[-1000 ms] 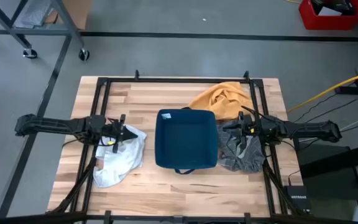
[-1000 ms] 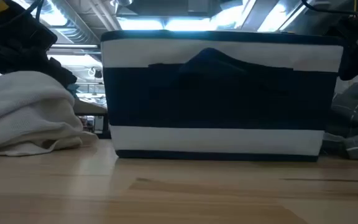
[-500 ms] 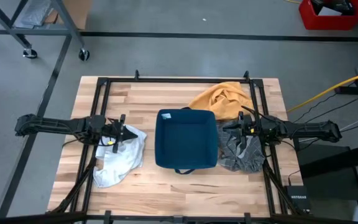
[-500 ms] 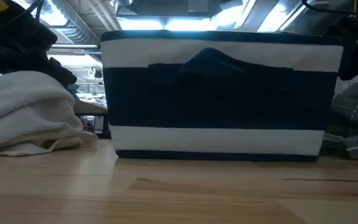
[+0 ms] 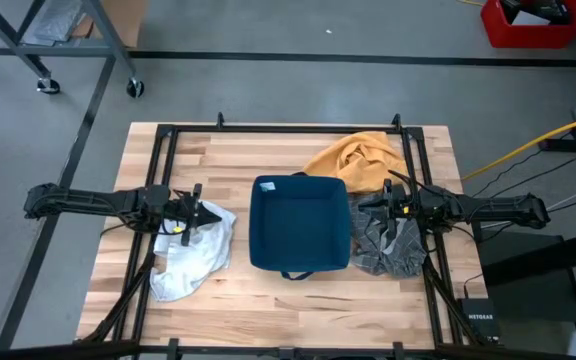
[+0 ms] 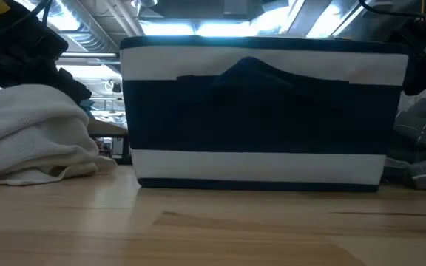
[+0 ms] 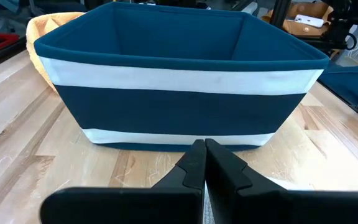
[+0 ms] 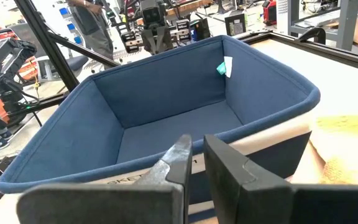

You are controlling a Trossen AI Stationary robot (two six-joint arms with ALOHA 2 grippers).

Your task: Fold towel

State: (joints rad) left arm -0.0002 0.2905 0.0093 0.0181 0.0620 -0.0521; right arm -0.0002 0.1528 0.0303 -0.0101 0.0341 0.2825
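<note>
A dark blue bin (image 5: 300,222) with white bands stands at the table's middle. A crumpled white towel (image 5: 193,255) lies left of it, resting on the wood. My left gripper (image 5: 208,212) hangs shut just above the towel's far part, pointing at the bin (image 7: 179,106). A crumpled grey checked towel (image 5: 388,245) lies right of the bin, below my right gripper (image 5: 368,203). That gripper's fingers (image 8: 197,155) stand a narrow gap apart with nothing between them. A yellow towel (image 5: 358,160) lies bunched at the far right, against the bin's far corner.
Black frame rails (image 5: 168,150) run along the table's left, right and far sides. Bare wood (image 5: 298,305) stretches along the near edge in front of the bin. In the right wrist view, a person (image 8: 92,18) stands in the room beyond the table.
</note>
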